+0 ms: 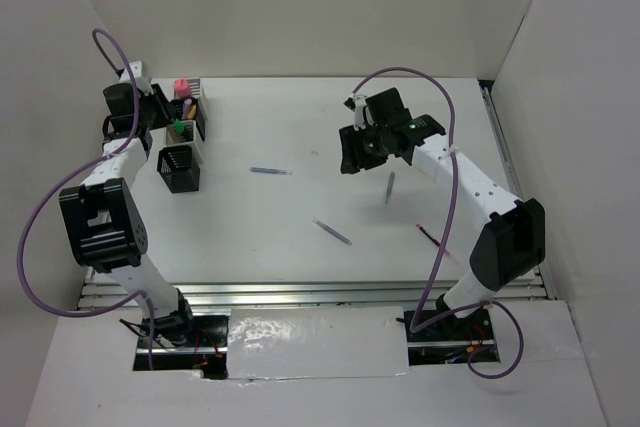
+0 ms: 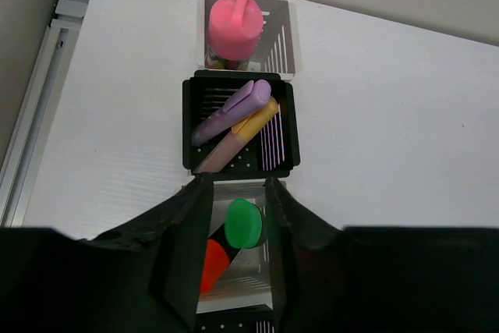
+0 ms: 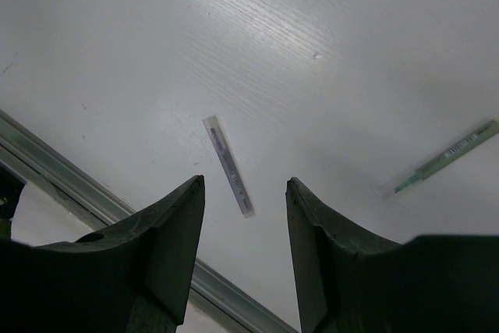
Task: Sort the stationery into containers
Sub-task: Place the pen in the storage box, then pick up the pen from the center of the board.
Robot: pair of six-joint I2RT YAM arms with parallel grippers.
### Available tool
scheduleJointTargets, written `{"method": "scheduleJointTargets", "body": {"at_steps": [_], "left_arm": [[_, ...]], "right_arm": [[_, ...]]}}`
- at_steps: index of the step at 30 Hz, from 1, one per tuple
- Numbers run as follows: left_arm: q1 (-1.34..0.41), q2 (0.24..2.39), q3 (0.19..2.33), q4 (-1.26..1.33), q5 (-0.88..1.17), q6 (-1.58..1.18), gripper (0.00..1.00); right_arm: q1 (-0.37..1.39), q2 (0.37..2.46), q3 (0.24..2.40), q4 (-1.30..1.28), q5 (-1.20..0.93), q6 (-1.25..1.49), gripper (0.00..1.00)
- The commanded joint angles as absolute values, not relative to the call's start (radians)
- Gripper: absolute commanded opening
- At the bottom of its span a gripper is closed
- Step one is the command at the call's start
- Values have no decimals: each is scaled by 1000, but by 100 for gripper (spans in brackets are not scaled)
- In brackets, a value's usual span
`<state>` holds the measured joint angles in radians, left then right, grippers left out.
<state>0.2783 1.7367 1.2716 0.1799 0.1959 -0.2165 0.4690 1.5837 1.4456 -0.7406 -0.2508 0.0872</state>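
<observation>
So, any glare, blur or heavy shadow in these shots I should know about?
Top external view: glare on the glossy strip at the near edge, table evenly lit. Left wrist view: mesh cups crisp, near fingers dark and soft-edged. Right wrist view: thin pen sharp, fingers almost black.

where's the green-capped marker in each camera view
top external: the green-capped marker is at far left, standing in the row of cups, two cups nearer than the pink cap.
left wrist: bottom centre, in the silver cup beside an orange cap.
right wrist: not in it.
shared landmark: the pink-capped marker in the end cup.
</observation>
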Motion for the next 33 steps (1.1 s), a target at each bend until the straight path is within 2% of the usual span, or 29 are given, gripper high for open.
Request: {"method": "scheduleJointTargets", "body": {"at_steps": [1,5,9,12,14,16,17,18,21,26,33], "left_arm": [[282,1740,1278,213,238,-227,49],[284,1721,1284,192,242,-216,54],[285,1684,1311,164,314,-149,51],[258,1651,1394,46,522,62,50],[224,1647,1488,-136,656,264,51],[115,1663,1590,-356,631,406,50],[74,1670,1614,-415,609,537,51],[-27,1680,1633,-470,538,590,51],[-157,1736,1683,-644,428,753,54],[-276,1888,1746,-765,351,842,57],[-344,2182,2041,-955,333,876,65]], "right_arm": [[479,1575,1459,-727,-244,81,53],[479,1566,1451,-723,-238,84,53],[479,1546,1453,-723,-221,84,53],[465,1531,1442,-718,-213,84,53],[451,1526,1431,-710,-218,87,53],[420,1525,1424,-712,-229,91,53],[408,1522,1422,-710,-241,94,53],[397,1520,1416,-712,-247,98,53],[348,1505,1405,-712,-264,100,53],[272,1450,1371,-706,-282,106,53],[197,1350,1302,-681,-298,109,55]]}}
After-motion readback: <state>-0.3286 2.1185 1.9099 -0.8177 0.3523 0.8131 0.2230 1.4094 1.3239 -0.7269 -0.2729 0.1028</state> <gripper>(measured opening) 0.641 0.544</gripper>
